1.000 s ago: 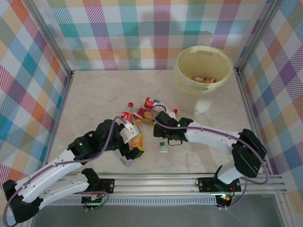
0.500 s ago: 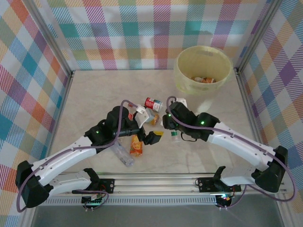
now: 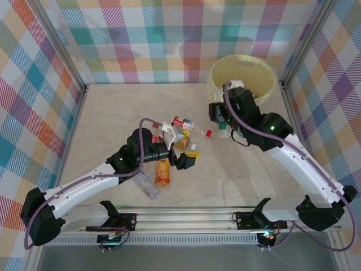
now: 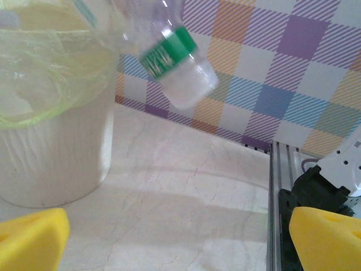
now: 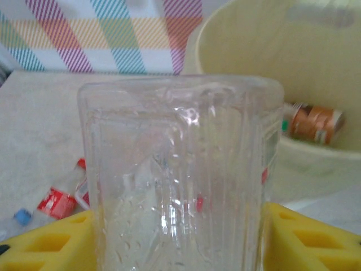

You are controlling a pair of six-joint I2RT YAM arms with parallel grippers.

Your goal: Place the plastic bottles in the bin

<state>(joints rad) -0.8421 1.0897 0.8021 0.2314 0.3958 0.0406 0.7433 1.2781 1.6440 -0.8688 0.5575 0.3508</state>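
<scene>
Pale marble-look tabletop (image 3: 113,113), walled by pastel plaid panels (image 3: 169,39), with an aluminium rail along the near edge. The large round pale yellow plastic bin (image 3: 265,73) stands in the far right corner; the left wrist view shows a thin yellow-green liner at its rim (image 4: 51,113).

Right gripper (image 3: 221,119) is up off the table, just at the bin's near-left side. Its yellow pads (image 5: 293,237) are clamped on a clear plastic bottle with a green label (image 3: 225,130). In the right wrist view the ribbed bottle body (image 5: 180,169) sits between the pads with the bin (image 5: 248,45) just behind it. In the left wrist view this bottle (image 4: 172,53) hangs tilted in the air beside the bin wall (image 4: 51,158), above rim height.

Inside the bin lies a brown-orange labelled bottle (image 5: 313,124) on its side.

Left gripper (image 3: 189,155) is well left of the bin and nearer the arm bases. Its yellow fingertips (image 4: 28,240) are spread wide apart with nothing between them.

The rest of the bottles lie in a cluster on the table well left of the bin, around the left gripper:
- A red-labelled clear bottle (image 3: 183,122) lies on its side, with a red cap (image 3: 208,133) on the bin side.
- An orange-labelled bottle (image 3: 163,172) lies farther from the bin.
- A plain clear bottle (image 3: 146,185) lies just beyond it, farthest from the bin.
- More bottles sit under the left wrist, too covered to tell apart.
</scene>
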